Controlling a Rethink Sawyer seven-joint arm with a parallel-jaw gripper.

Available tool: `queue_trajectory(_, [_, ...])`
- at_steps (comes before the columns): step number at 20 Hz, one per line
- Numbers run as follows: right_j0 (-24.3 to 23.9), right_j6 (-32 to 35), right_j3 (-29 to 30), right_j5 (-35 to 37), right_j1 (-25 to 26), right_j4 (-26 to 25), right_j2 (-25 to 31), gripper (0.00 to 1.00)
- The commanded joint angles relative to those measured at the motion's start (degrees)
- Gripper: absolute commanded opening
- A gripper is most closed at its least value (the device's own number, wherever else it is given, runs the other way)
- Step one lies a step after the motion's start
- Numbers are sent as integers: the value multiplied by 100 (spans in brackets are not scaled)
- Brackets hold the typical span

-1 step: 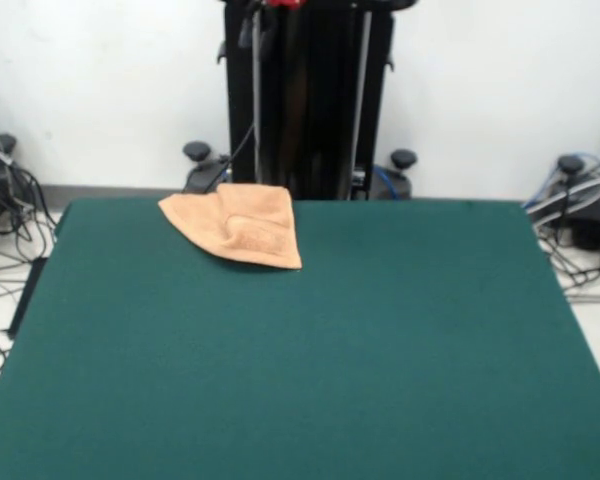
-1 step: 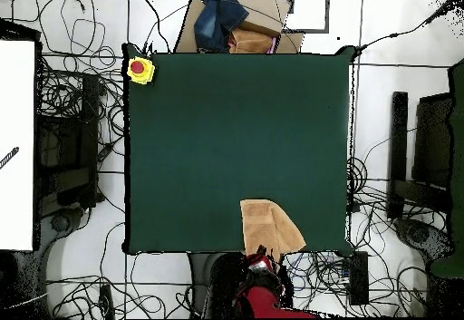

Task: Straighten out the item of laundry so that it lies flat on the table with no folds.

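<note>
Towel (image 1: pixel 238 226) sits folded at the tabletop (image 1: pixel 380 330) edge near the arm, claw state can't tell, a careless tug could drag it off.

red and black robot arm (image 2: pixel 260 291) drawn back, gripper at the table edge, folded orange-tan terry towel (image 1: pixel 242 224) hiding its underside layers and tag

No legible text, label, brand, number or sign anywhere in either view.
</note>
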Motion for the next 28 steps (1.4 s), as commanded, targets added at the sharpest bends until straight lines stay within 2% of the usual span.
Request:
queue_trajectory(1, [-72,-389,-1103,126,1064,-261,18,100])
queue_trajectory(6, [-131,-353,-1154,121,1074,-308,116,100])
queue_trajectory(9, [-228,-348,-1334,31,1294,-344,240,100])
queue_trajectory(10, [-248,-373,-1410,71,1353,-365,308,100])
queue_trajectory(11, [-242,-540,-1468,407,1282,-453,435,100])
queue_trajectory(12, [-145,-927,-1524,1030,1093,-581,542,100])
queue_trajectory(14, [197,-1313,-1645,1643,897,-642,556,100])
queue_trajectory(16, [582,-1100,-1870,1627,1139,-674,352,100])
queue_trajectory(18, [962,-636,-2316,1351,1720,-676,129,100])
queue_trajectory(20, [1232,-405,-2571,1267,2012,-736,-16,100])
queue_trajectory(23, [1760,-509,-3109,1289,2435,-1146,-316,100])
queue_trajectory(26, [2180,-402,-3411,1026,2794,-1360,-739,100])
queue_trajectory(28, [2225,-369,-3488,950,2875,-1437,-862,100])
